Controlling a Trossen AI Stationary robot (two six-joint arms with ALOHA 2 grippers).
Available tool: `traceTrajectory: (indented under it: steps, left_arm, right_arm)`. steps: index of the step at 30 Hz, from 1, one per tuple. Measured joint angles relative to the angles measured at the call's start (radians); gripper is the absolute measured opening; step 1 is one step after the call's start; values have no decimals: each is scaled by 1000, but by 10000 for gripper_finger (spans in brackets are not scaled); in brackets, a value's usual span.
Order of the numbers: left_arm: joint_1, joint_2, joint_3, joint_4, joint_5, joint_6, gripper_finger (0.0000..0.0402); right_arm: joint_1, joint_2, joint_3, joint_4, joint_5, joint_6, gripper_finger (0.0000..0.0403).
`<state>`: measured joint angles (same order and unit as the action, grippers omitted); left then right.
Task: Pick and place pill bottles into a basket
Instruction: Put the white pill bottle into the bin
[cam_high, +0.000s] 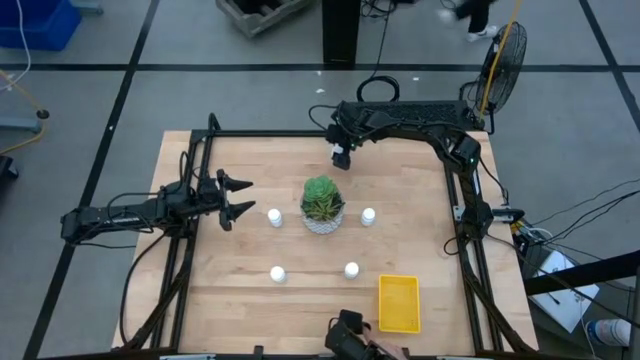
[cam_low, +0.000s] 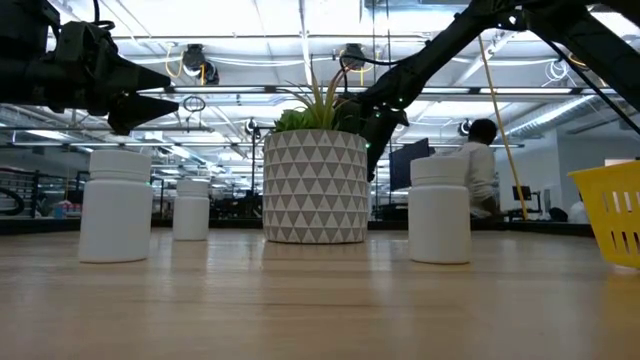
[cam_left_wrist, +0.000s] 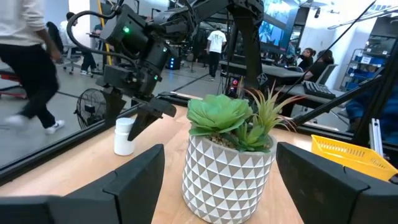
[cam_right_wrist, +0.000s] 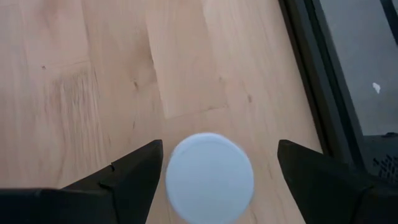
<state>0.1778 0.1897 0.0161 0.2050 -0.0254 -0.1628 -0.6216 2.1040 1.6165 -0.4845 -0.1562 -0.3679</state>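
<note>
The right gripper (cam_high: 341, 157), upper centre, is held wide open directly above a pill bottle (cam_right_wrist: 209, 177), gripping nothing. The left gripper (cam_high: 240, 196), centre-left, is likewise open and empty. The yellow basket (cam_high: 398, 302) is seen lower right.

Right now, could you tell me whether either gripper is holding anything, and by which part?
Nothing is held. The right gripper hangs open above a small white pill bottle; the left gripper is open too.
</note>
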Motion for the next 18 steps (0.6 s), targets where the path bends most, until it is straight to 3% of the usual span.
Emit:
traceTrajectory:
  steps: [18]
  left_arm:
    - [0, 0, 0, -5, 0, 2, 310]
  right_arm:
    - [0, -42, 0, -14, 27, -2, 254]
